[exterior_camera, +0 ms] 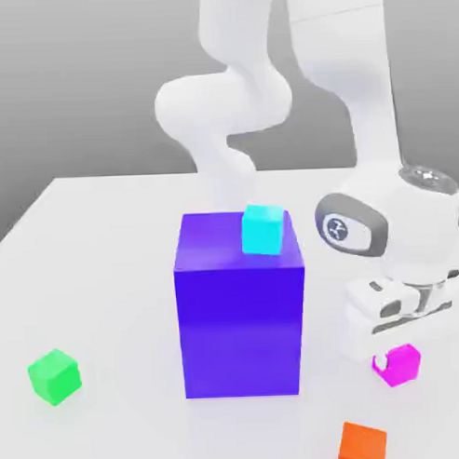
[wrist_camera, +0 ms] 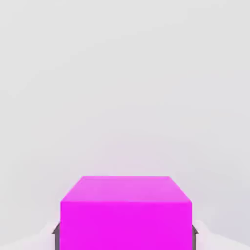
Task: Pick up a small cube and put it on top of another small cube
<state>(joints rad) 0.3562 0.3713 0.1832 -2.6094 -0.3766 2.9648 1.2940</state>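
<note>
We counted four small cubes: one magenta cube (exterior_camera: pixel 398 364), one green cube (exterior_camera: pixel 55 376), one orange cube (exterior_camera: pixel 362 444) and one cyan cube (exterior_camera: pixel 265 229). We counted one big blue-purple block (exterior_camera: pixel 240 312), one white surface (exterior_camera: pixel 95 275), and one robot arm (exterior_camera: pixel 359 108) bearing one pincer (exterior_camera: pixel 395 332).

The orange cube (exterior_camera: pixel 362 444) is cut off at the exterior view's bottom edge; the arm's upper links run off the top.

The tall blue block (exterior_camera: pixel 241 312) topped by a cyan cube (exterior_camera: pixel 264 229) stands mid-tabletop (exterior_camera: pixel 95 275) between the pink cube (exterior_camera: pixel 398 365) and green cube (exterior_camera: pixel 55 376), while the orange cube sits at the front edge.
</note>
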